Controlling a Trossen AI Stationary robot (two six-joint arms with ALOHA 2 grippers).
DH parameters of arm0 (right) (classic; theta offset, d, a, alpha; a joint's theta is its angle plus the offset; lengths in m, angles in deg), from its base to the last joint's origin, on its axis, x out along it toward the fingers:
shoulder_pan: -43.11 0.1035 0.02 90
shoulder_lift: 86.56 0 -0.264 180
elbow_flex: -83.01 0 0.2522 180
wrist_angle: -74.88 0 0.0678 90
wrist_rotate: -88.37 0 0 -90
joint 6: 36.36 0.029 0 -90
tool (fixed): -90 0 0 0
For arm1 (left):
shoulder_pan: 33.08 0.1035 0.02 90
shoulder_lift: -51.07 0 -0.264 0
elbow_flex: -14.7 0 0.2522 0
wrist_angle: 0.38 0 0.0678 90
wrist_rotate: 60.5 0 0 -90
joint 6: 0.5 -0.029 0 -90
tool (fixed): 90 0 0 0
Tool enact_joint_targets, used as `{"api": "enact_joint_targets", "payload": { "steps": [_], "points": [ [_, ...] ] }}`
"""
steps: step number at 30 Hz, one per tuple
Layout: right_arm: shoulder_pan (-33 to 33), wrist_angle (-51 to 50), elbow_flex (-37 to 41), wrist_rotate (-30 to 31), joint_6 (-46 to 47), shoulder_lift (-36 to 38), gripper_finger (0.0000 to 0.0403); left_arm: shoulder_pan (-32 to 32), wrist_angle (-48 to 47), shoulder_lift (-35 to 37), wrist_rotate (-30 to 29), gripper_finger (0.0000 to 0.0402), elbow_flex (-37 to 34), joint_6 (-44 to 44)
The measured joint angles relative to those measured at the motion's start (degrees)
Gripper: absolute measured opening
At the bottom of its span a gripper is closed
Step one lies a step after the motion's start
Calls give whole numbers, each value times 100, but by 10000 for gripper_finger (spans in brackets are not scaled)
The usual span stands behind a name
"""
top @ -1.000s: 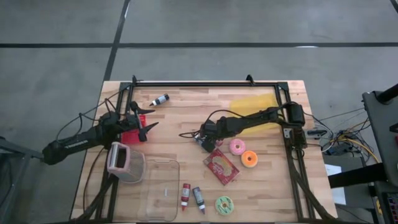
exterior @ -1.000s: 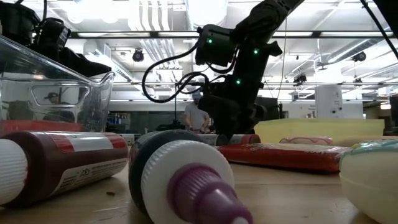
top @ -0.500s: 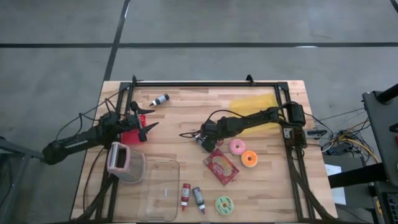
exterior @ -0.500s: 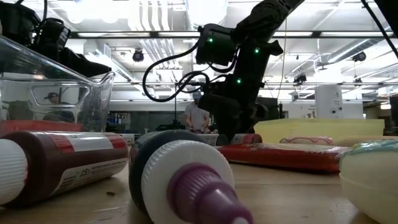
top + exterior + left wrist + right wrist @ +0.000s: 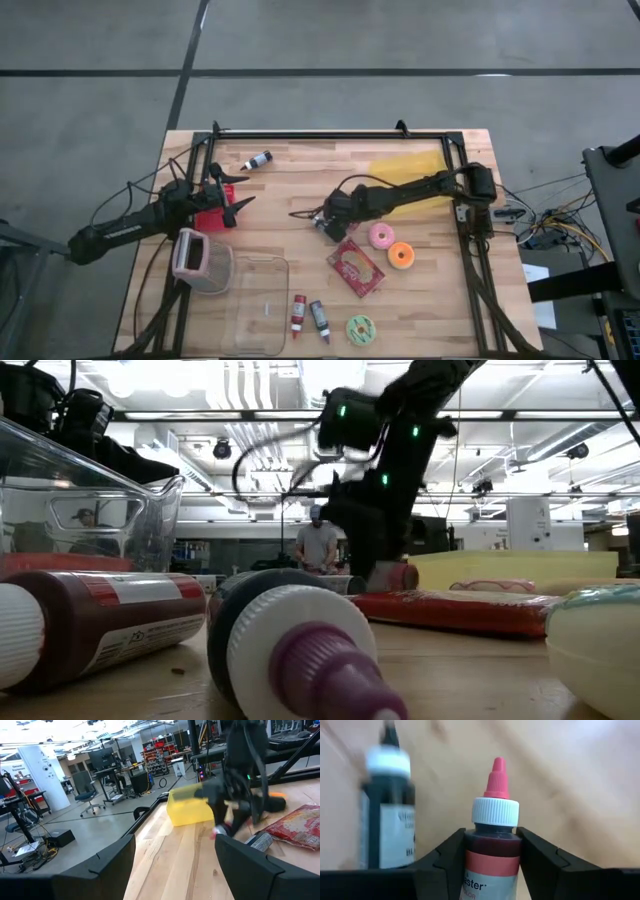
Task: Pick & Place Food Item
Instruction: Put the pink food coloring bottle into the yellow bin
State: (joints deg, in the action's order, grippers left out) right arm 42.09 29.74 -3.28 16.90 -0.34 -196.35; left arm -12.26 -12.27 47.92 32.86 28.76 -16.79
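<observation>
A small bottle of red liquid (image 5: 492, 850) with a white collar and pink nozzle sits between the fingers of my right gripper (image 5: 322, 220), near the table's middle; it also shows in the low view (image 5: 401, 575). A dark bottle with a white cap (image 5: 387, 815) lies on the table right beside it. My left gripper (image 5: 232, 203) is open and empty at the table's left, over a red box (image 5: 212, 218); its two fingers show wide apart in the left wrist view (image 5: 175, 865). My right gripper pinches the red bottle's body just below the white collar (image 5: 492, 842), one finger (image 5: 447, 855) on each side. The fingers reach in low from the table's right, and the bottle lies across them. Whether the bottle is clear of the table, I cannot tell.
A red snack packet (image 5: 356, 268), a pink donut (image 5: 381, 236) and an orange donut (image 5: 401, 256) lie just near-right of my right gripper. A yellow bin (image 5: 405, 168) stands far right. A clear tub (image 5: 255, 305), a pink-lidded cup (image 5: 190, 255), two bottles (image 5: 308, 317) and a green donut (image 5: 360, 329) lie near.
My right gripper, shut on the red bottle, has risen a little and shows motion blur in the low view; the bottle has gone with it. The dark bottle has stayed on the table.
</observation>
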Motion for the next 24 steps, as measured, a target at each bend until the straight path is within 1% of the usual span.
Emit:
{"api": "enact_joint_targets", "payload": {
  "steps": [3, 7, 10, 12, 16, 19, 24],
  "points": [
    [2, -53, -4, 370, 0, 376, 154, 2, 0, 0, -1, 278, -1, 0],
    [4, -378, 7, 805, 30, 863, 153, 0, -2, 0, -1, 278, -1, 0],
    [4, -932, 7, 1331, 469, 1311, 152, 1, -2, 0, -1, 278, -1, 0],
    [0, -1356, 16, 1564, 755, 1614, 154, 0, -4, 0, -4, 278, -1, 0],
    [-2, -2122, 98, 1643, 1394, 2310, 156, 0, -31, -2, -12, 278, -1, 0],
    [-44, -2535, 229, 1736, 1635, 2736, 155, 0, -63, -5, -12, 278, -1, 0],
    [-246, -2778, 578, 1768, 1906, 3292, 157, 2, -70, -4, -12, 278, -1, 2]
  ]
}}
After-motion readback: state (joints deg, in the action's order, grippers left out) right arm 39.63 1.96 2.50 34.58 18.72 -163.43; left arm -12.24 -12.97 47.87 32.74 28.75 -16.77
